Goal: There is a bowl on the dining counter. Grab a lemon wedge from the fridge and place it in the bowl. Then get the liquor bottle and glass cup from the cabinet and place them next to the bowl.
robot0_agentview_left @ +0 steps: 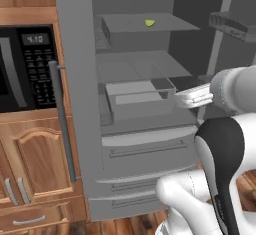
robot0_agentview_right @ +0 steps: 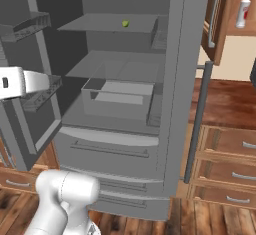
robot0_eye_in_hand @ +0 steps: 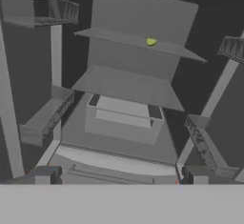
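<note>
— What's nearest to you right now?

— My gripper (robot0_eye_in_hand: 119,175). In the hand view its two dark fingertips (robot0_eye_in_hand: 45,174) stand at the bottom, set wide apart, with nothing between them. From the left base view I see the hand as a pale block reaching toward the fridge (robot0_agentview_left: 80,79), level with the middle of the open compartment.

— And beyond the fingers?

— The fridge's doors are swung open. Just past the tips are the lower drawers (robot0_eye_in_hand: 119,168), then a clear bin (robot0_eye_in_hand: 125,118) sitting on the floor of the compartment, then a flat middle shelf (robot0_eye_in_hand: 126,85) over it.

— Where's the lemon wedge?

— Farther back and higher. The lemon wedge (robot0_eye_in_hand: 151,41) lies on the top shelf (robot0_eye_in_hand: 138,41), toward its right side in the hand view, well apart from my fingers and above their line. The base views agree: it's a small yellow-green bit on the uppermost shelf.

— Anything else in sight?

— Off to the right in the right base view, the bottle (robot0_agentview_right: 243,10) with a red cap stands in the open wooden cabinet (robot0_agentview_right: 235,29).
</note>
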